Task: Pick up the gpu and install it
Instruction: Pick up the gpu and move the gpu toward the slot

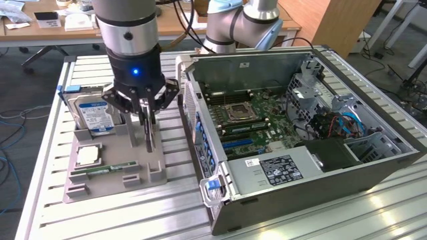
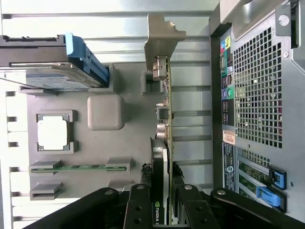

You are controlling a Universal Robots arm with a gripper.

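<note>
The gpu (image 1: 151,134) is a thin card with a green board and black cooler, standing on edge over the grey parts holder (image 1: 110,187). My gripper (image 1: 147,116) is shut on its upper edge, one finger on each face. In the wrist view the gpu (image 2: 165,119) shows edge-on with its silver bracket at the far end, and the gripper (image 2: 163,193) clamps it between black fingers (image 2: 138,210). I cannot tell whether the card's lower edge still touches the holder (image 2: 128,152). The open computer case (image 1: 300,125) lies on the exterior view's right with its motherboard (image 1: 253,120) exposed.
A hard drive (image 1: 93,115) with a blue-white label stands in the holder beside the card. A processor (image 1: 88,156) and a memory stick (image 1: 107,170) lie nearer the front. The case's perforated rear panel (image 2: 259,95) is close to the card. A second arm (image 1: 240,25) stands behind the case.
</note>
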